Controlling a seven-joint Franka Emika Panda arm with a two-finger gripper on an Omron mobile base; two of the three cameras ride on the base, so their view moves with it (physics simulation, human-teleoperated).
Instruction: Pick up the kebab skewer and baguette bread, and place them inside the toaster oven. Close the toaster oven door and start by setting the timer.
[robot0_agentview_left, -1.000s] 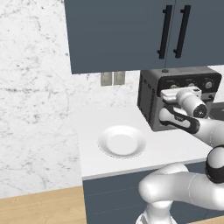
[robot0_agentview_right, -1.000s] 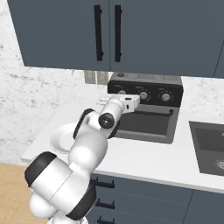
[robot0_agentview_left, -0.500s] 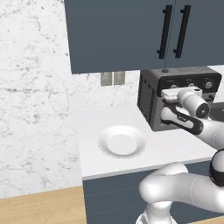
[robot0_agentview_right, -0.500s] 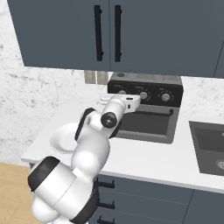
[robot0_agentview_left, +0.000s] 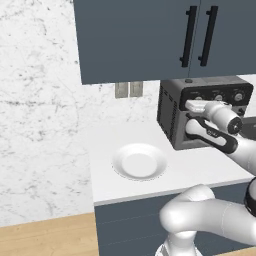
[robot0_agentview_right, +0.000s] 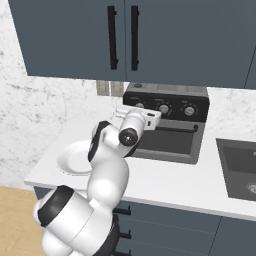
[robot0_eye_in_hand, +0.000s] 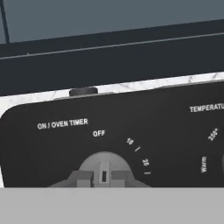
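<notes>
Here we see, left to right: empty white plate (robot0_agentview_left: 139, 163) on the desk (robot0_agentview_left: 105, 142), then the toaster oven (robot0_agentview_left: 172, 112) at the back with its door (robot0_agentview_right: 165, 142) shut. Our claw (robot0_eye_in_hand: 103, 177) is clenched on the timer knob (robot0_eye_in_hand: 104, 162), under the OFF mark on the black panel (robot0_eye_in_hand: 166, 127).
</notes>
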